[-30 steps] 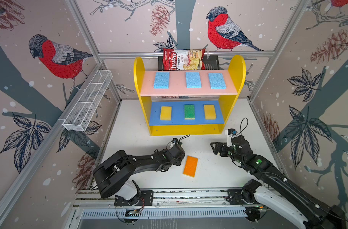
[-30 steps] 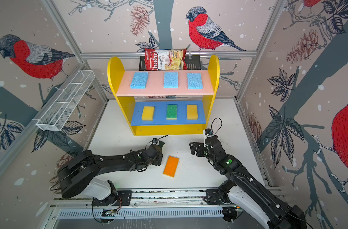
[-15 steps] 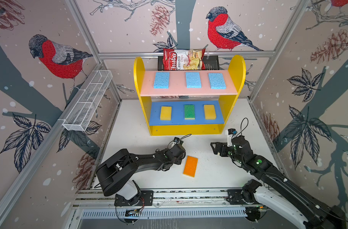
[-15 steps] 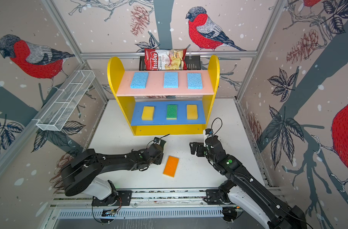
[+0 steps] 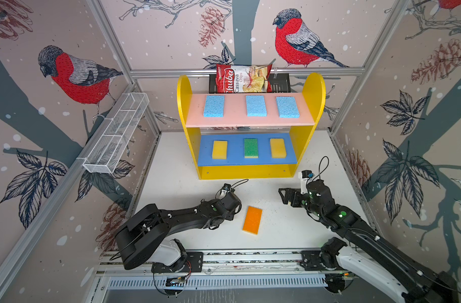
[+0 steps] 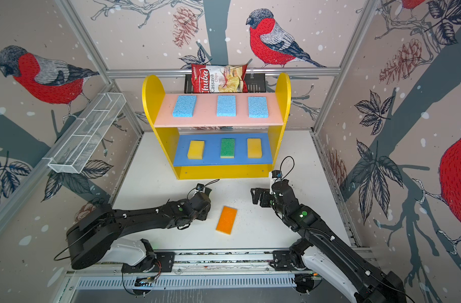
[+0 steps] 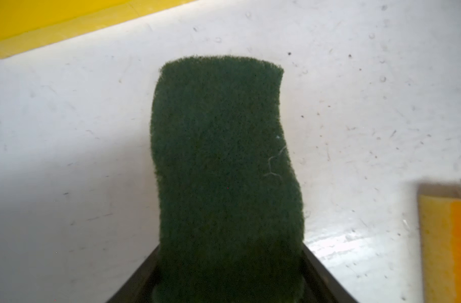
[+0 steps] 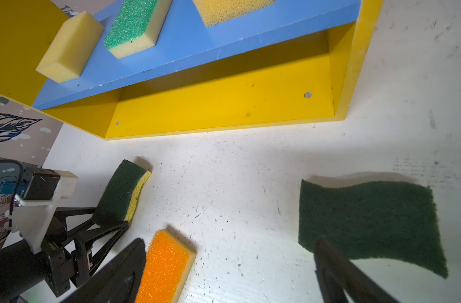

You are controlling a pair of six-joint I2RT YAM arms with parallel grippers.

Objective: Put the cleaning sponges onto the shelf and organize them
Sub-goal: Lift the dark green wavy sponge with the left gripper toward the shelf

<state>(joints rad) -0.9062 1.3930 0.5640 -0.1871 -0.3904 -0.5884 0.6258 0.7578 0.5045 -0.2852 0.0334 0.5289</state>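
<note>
Wavy sponge (image 7: pixel 224 170) clamped within left end effector (image 8: pixel 110 219)

3 pale pink walls (image 5: pixel 158 31), printed with red-breasted birds, pine cones and dark leaves, enclose a white, scuffed table (image 5: pixel 177 189), with aluminium bars (image 5: pixel 171 72) along their edges. Far beyond the right claw (image 5: pixel 282 196), a black rack (image 5: pixel 279 83) carries a red chips bag (image 5: pixel 241 78). Well to that claw's left, a white wire basket (image 5: pixel 116 136) hangs on the wall.

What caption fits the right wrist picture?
Left jaws pinch one wavy green sponge; another and an orange sponge lie nearby.
</note>
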